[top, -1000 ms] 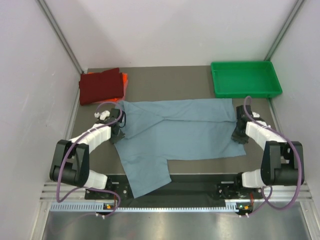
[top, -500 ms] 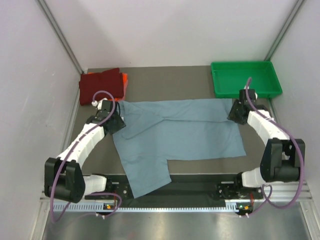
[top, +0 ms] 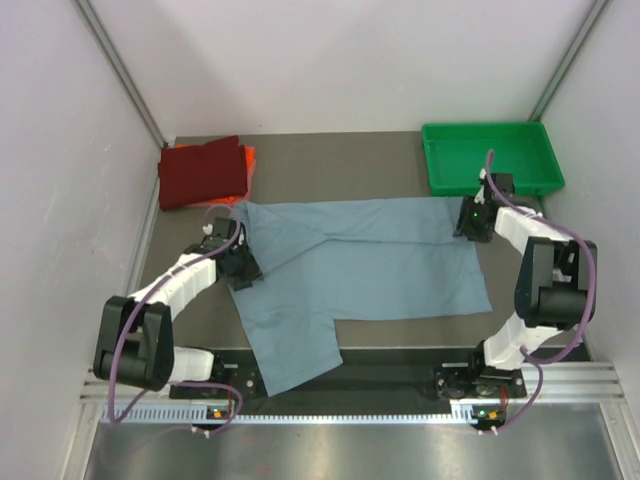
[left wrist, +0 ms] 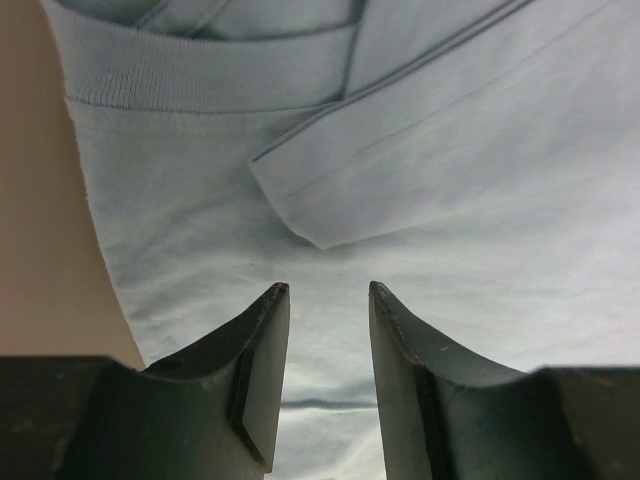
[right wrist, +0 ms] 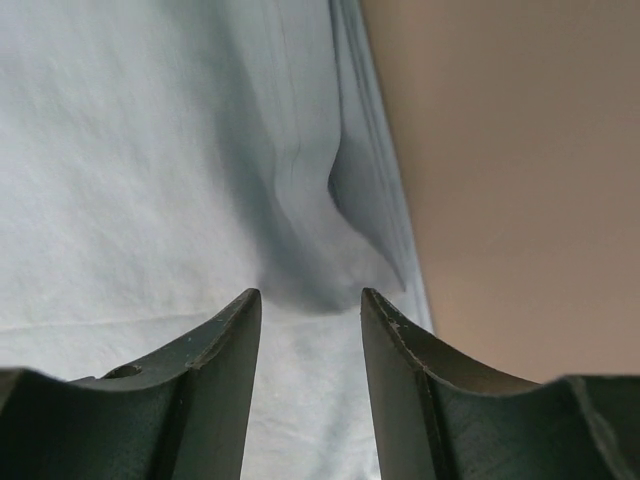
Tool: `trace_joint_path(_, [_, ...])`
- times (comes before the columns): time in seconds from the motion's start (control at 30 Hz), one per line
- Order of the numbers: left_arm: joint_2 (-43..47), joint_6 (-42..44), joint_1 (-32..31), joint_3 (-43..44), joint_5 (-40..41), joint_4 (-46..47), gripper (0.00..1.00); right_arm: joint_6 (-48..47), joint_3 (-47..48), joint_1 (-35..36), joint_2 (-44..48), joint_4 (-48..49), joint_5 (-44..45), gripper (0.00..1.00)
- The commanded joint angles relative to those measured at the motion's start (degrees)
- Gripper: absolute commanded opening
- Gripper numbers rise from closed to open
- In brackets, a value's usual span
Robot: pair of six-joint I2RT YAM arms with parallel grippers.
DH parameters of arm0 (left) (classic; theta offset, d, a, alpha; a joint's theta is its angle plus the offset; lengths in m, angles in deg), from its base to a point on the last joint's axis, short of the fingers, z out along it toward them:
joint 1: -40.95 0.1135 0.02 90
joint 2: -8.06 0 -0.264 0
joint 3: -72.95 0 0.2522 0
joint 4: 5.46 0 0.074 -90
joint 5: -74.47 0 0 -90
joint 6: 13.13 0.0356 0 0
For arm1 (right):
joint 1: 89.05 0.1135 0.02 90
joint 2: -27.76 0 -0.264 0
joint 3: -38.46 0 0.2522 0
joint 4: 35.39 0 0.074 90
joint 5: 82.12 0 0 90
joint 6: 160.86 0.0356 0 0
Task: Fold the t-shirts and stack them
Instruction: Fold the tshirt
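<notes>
Left fingers point(left wrist: 272, 302) stand parted with a clear gap and grip nothing; they hang over the left edge of the grey-blue shirt point(top: 370, 260), a folded-over flap point(left wrist: 400, 160) just ahead of them and the collar band point(left wrist: 200, 80) beyond, cut off at the top of the wrist view. Right fingers point(right wrist: 246, 306) are likewise apart and hold nothing, poised at the shirt's far right corner, where the cloth bunches into a ridge beside bare desk point(top: 330, 160).

That shirt lies spread across the middle of the desk, one part running down past the near edge between the arm bases. A green tray point(top: 432, 160) sits in the far right corner, close behind the right wrist. In the far left corner a folded red shirt point(top: 200, 172) lies on an orange shirt point(top: 250, 158), which shows only as a strip along its right side. From above, both wrists cover their own fingers.
</notes>
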Motion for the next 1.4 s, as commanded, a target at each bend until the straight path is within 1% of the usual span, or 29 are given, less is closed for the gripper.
trace_joint_path(0.0, [-1.9,-0.2,0.1,-0.9,-0.6,3.8,0.43,-2.0,3.9,-1.8,2.6,3.6,-1.9,0.44])
trace_joint_path(0.1, [-2.5,0.3,0.1,-0.5,-0.3,4.0,0.43,-2.2,4.4,-2.3,4.6,3.5,-2.9,0.43])
trace_joint_path(0.17, [-2.4,0.5,0.1,-0.8,0.5,4.4,0.43,-3.5,5.0,-2.7,4.3,3.7,-3.8,0.42])
trace_joint_path(0.3, [-2.9,0.5,0.1,-1.5,1.0,4.7,0.44,-4.5,7.0,-4.1,-0.7,4.1,-8.7,0.36])
trace_joint_path(0.37, [-3.3,0.5,0.1,-1.4,1.2,4.3,0.44,-4.5,6.7,-4.6,-1.3,6.8,-10.0,0.36])
trace_joint_path(0.47, [-3.4,1.1,0.1,-1.5,1.7,3.9,0.43,-5.1,6.8,-5.0,-2.4,8.4,-11.5,0.36])
trace_joint_path(0.5, [-3.4,1.2,0.1,-1.2,1.9,3.4,0.44,-5.4,7.2,-5.0,-3.2,8.3,-11.1,0.36])
trace_joint_path(0.53, [-3.4,1.6,0.1,-1.0,4.0,2.5,0.43,-5.9,7.5,-5.2,-3.7,8.0,-10.6,0.37])
trace_joint_path(0.57, [-3.4,1.7,0.2,-0.9,4.4,2.1,0.43,-6.1,7.6,-5.2,-4.4,7.9,-10.4,0.39])
trace_joint_path(0.63, [-3.3,2.0,0.2,-0.8,5.0,1.4,0.44,-6.1,7.5,-5.2,-4.8,8.5,-11.7,0.4])
trace_joint_path(0.83, [-2.6,1.4,0.2,-0.8,5.1,1.6,0.44,-6.1,7.8,-5.2,-7.7,9.0,-13.7,0.38])
trace_joint_path(0.93, [-2.7,1.2,0.2,-0.6,5.6,1.3,0.44,-6.5,7.9,-5.3,-8.3,9.2,-12.7,0.33])
trace_joint_path(1.0, [-2.9,1.1,0.2,-0.6,6.3,1.1,0.44,-6.6,8.3,-5.5,-8.8,8.9,-10.9,0.25])
trace_joint_path(1.03, [-3.0,0.4,0.2,-0.7,6.4,1.0,0.44,-6.6,8.3,-5.6,-9.1,8.8,-9.9,0.15])
trace_joint_path(1.13, [-4.4,-0.6,0.2,-0.7,7.2,0.0,0.45,-5.9,7.8,-5.8,-8.8,8.8,-5.0,0.0])
trace_joint_path(1.23, [-6.2,-0.8,0.2,-0.4,8.3,-0.8,0.45,-5.6,6.2,-6.1,-7.5,10.7,-3.9,0.0])
trace_joint_path(1.37, [-7.6,-1.0,0.3,-0.7,9.6,-0.9,0.44,-5.0,6.7,-6.0,-7.8,10.9,-6.0,0.0])
